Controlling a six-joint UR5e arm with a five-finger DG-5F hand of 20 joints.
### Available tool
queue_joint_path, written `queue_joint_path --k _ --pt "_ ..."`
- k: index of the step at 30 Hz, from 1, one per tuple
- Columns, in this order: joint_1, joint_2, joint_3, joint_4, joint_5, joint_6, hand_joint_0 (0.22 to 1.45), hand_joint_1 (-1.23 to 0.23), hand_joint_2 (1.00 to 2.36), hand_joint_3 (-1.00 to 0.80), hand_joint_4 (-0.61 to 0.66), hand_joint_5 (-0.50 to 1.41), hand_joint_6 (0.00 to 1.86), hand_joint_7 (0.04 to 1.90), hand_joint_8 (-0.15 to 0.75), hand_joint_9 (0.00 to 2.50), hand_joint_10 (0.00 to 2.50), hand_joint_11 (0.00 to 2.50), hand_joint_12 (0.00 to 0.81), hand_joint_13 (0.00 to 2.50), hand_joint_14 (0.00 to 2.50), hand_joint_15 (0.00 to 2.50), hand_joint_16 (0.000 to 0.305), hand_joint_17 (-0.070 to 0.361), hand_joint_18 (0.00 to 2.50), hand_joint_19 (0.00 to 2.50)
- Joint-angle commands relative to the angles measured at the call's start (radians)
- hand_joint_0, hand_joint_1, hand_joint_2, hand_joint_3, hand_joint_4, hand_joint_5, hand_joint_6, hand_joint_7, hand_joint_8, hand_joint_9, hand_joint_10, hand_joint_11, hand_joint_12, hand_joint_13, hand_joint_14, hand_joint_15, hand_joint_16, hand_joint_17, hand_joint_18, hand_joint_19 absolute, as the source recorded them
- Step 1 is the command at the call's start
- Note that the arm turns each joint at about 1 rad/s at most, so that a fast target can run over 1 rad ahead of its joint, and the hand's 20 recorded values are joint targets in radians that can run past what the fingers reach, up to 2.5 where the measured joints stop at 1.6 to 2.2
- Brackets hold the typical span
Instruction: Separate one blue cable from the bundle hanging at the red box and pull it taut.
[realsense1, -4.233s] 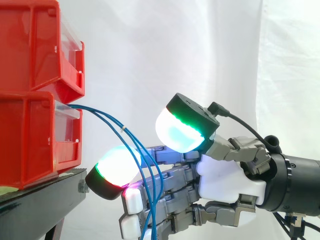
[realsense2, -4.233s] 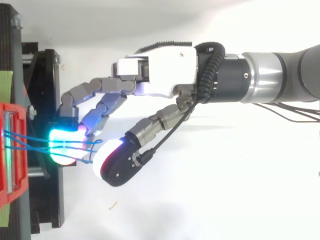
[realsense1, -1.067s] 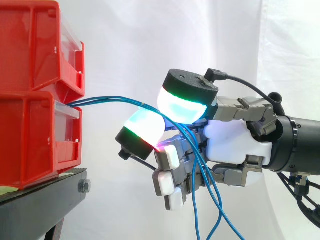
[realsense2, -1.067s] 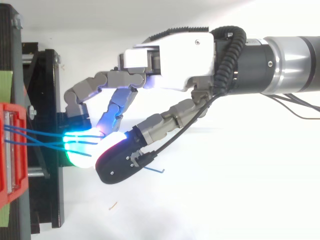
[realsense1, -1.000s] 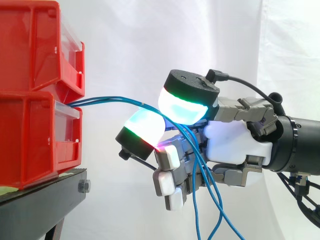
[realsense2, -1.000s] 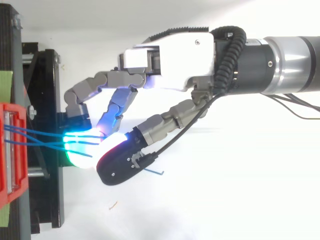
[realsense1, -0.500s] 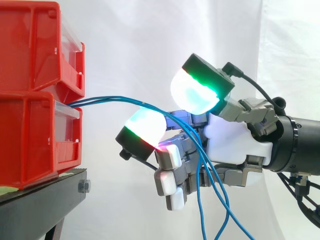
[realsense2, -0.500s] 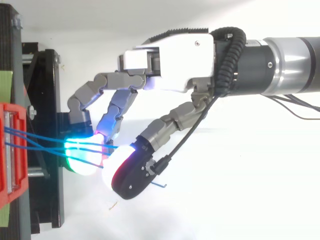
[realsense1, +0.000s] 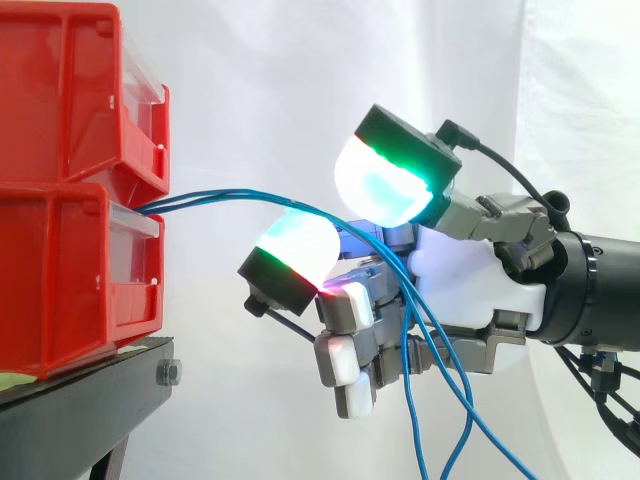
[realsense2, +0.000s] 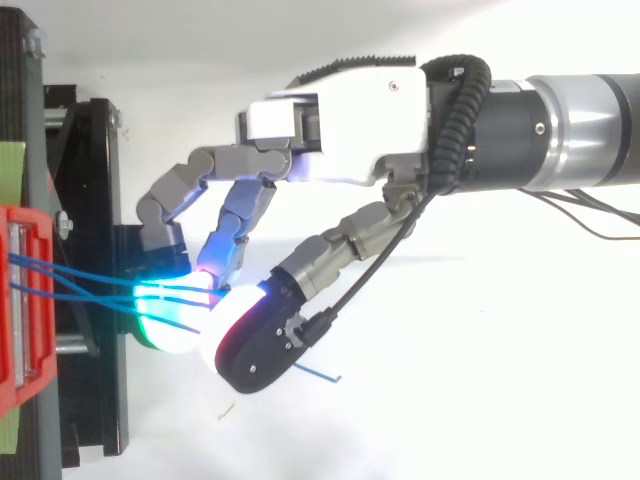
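Several thin blue cables (realsense1: 215, 197) leave the lower red bin (realsense1: 70, 280) and run right, nearly level. They bend over one glowing fingertip pad (realsense1: 297, 243) of my hand (realsense1: 470, 285), then drop across the curled fingers toward the lower right. That finger is hooked under the whole bundle, with no single cable apart from the rest. The thumb's pad (realsense1: 388, 180) hangs just above the cables, with a gap. In the top view, the cables (realsense2: 85, 283) reach the same pad (realsense2: 172, 315) beside the thumb (realsense2: 255, 340). A loose cable end (realsense2: 325, 376) sticks out past the thumb.
A second red bin (realsense1: 70, 90) is stacked on the lower one, both on a black stand (realsense1: 90, 400). A white curtain hangs behind. The arm (realsense2: 560, 125) enters from the right.
The thumb, pressed onto the cables a second ago, lifted off them and has now dipped back a little. The hooked finger has risen slightly, and the hanging cables have swung right.
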Motion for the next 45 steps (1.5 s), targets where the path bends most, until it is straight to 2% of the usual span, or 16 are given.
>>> queue_joint_path --k 1,6,9,12,14,18,21,25,27,29,31,35,38,40,43,45 --pt "0.001 -0.001 0.000 -0.003 0.000 0.000 0.66 -0.81 1.01 -0.35 0.17 -0.16 0.84 1.09 0.369 0.94 0.02 0.76 0.406 1.00 0.02 0.48 0.046 0.103 0.94 0.51" --pt "0.003 0.001 0.000 -0.003 0.000 0.001 0.72 -0.92 1.01 -0.32 0.10 -0.17 0.86 1.25 0.368 0.91 0.02 0.79 0.404 0.98 0.02 0.48 0.046 0.102 0.95 0.49" --pt "0.003 0.001 0.000 0.000 0.000 0.003 0.75 -0.95 1.01 -0.35 0.12 -0.18 0.90 1.17 0.374 0.92 0.02 0.82 0.401 0.99 0.02 0.49 0.045 0.100 0.96 0.49" --pt "0.003 0.001 0.000 0.002 -0.002 0.001 0.79 -0.96 1.00 -0.46 0.13 -0.18 0.91 1.10 0.365 0.93 0.02 0.82 0.394 0.99 0.02 0.51 0.044 0.099 0.96 0.48" --pt "0.004 0.001 0.000 0.003 -0.002 0.003 0.76 -0.95 1.00 -0.50 0.15 -0.18 0.90 1.08 0.366 0.94 0.02 0.81 0.392 1.00 0.02 0.51 0.044 0.098 0.98 0.48" --pt "0.004 0.001 0.000 0.002 -0.002 0.003 0.59 -0.86 1.00 -0.50 0.19 -0.17 0.88 1.05 0.374 0.98 0.02 0.82 0.400 1.02 0.02 0.53 0.044 0.099 0.98 0.51" --pt "0.004 0.001 0.000 0.003 -0.002 0.003 0.54 -0.77 1.00 -0.50 0.20 -0.16 0.86 1.00 0.383 1.00 0.02 0.80 0.405 1.04 0.02 0.52 0.046 0.104 1.00 0.51" --pt "0.004 0.001 0.000 0.005 0.001 0.001 0.58 -0.59 1.00 -0.50 0.19 -0.14 0.82 1.03 0.378 1.01 0.02 0.78 0.404 1.06 0.02 0.52 0.046 0.103 1.01 0.54" --pt "0.004 0.001 0.000 0.005 0.003 0.000 0.62 -0.57 1.00 -0.50 0.18 -0.14 0.82 1.04 0.376 1.03 0.01 0.79 0.403 1.07 0.02 0.53 0.045 0.102 1.00 0.55" --pt "0.004 0.001 0.000 0.005 0.003 0.000 0.63 -0.60 1.00 -0.45 0.16 -0.14 0.81 1.08 0.382 1.03 0.02 0.79 0.400 1.07 0.02 0.53 0.046 0.103 1.00 0.55" --pt "0.003 0.001 0.000 0.003 0.001 0.000 0.63 -0.67 1.01 -0.31 0.15 -0.15 0.83 1.16 0.387 1.02 0.02 0.79 0.408 1.07 0.02 0.53 0.047 0.105 1.01 0.55" --pt "0.001 0.001 0.000 0.003 0.000 -0.002 0.63 -0.78 1.02 -0.21 0.14 -0.16 0.86 1.18 0.392 0.99 0.01 0.81 0.418 1.06 0.02 0.53 0.048 0.107 1.02 0.53" --pt "0.000 -0.001 0.000 -0.001 0.003 -0.017 0.66 -0.83 1.02 -0.23 0.10 -0.17 0.87 1.18 0.382 0.96 0.01 0.82 0.414 1.04 0.02 0.53 0.047 0.105 1.01 0.53" --pt "-0.002 -0.001 0.000 -0.001 0.000 -0.043 0.72 -0.88 1.01 -0.30 0.04 -0.18 0.89 1.18 0.376 0.96 0.02 0.83 0.401 1.03 0.02 0.53 0.045 0.102 1.01 0.51" --pt "-0.005 -0.001 0.000 -0.003 0.001 -0.063 0.77 -0.93 1.01 -0.40 0.05 -0.19 0.91 1.17 0.370 0.97 0.02 0.84 0.398 1.03 0.02 0.53 0.044 0.100 1.00 0.51" --pt "-0.005 -0.001 0.000 -0.017 -0.002 -0.106 0.79 -0.95 1.00 -0.44 0.04 -0.18 0.91 1.16 0.372 0.98 0.02 0.84 0.394 1.04 0.02 0.53 0.043 0.098 1.00 0.50"
